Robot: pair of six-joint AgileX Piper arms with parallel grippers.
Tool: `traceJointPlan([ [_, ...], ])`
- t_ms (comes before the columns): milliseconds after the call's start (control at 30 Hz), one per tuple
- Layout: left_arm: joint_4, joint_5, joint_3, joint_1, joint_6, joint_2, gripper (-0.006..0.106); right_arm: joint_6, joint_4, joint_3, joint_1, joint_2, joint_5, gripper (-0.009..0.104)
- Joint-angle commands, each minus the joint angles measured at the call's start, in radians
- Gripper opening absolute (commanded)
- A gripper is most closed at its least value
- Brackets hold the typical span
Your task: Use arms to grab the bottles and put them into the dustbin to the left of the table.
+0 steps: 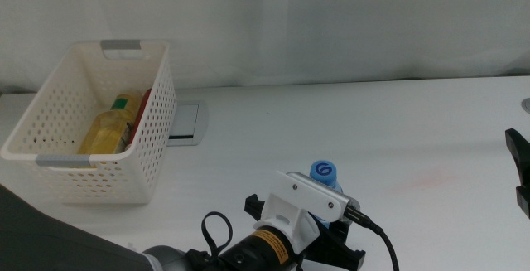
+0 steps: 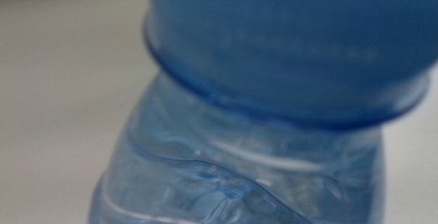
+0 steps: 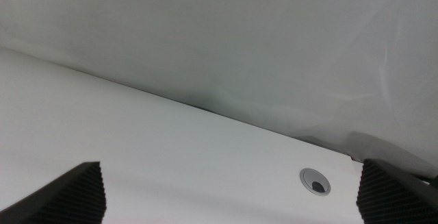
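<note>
Closest to the lens, left wrist view: water bottle (image 2: 274, 135) fills the frame, blue cap and clear ribbed shoulder, blurred; own jaws hidden, so cannot tell whether they pinch it. Middle view adds context: dustbin (image 1: 99, 122) far left on the table (image 1: 348, 130), yellow-drink bottle (image 1: 109, 126) lying inside with the red can (image 1: 144, 104) beside it. Flat plate (image 1: 187, 123) set in the tabletop just beside the dustbin. Left gripper (image 1: 327, 234) at bottom centre, bottle cap showing just behind its housing. Right gripper (image 1: 519, 171) at right edge. Right wrist view: jaws spread wide, bare tabletop, round cable hole (image 3: 315, 181), white curtain behind.
</note>
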Motion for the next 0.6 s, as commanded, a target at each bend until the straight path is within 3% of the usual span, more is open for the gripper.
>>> traceJointPlan([
  [0, -0.011, -0.001, -0.002, 0.012, 0.002, -0.022, -0.003, -0.006, 0.043, 0.003, -0.003, -0.006, -0.006, 0.103],
  [567, -0.013, 0.307, -0.150, 0.179, 0.270, -0.240, -0.003, -0.006, 0.038, 0.003, -0.003, -0.006, -0.006, 0.103],
])
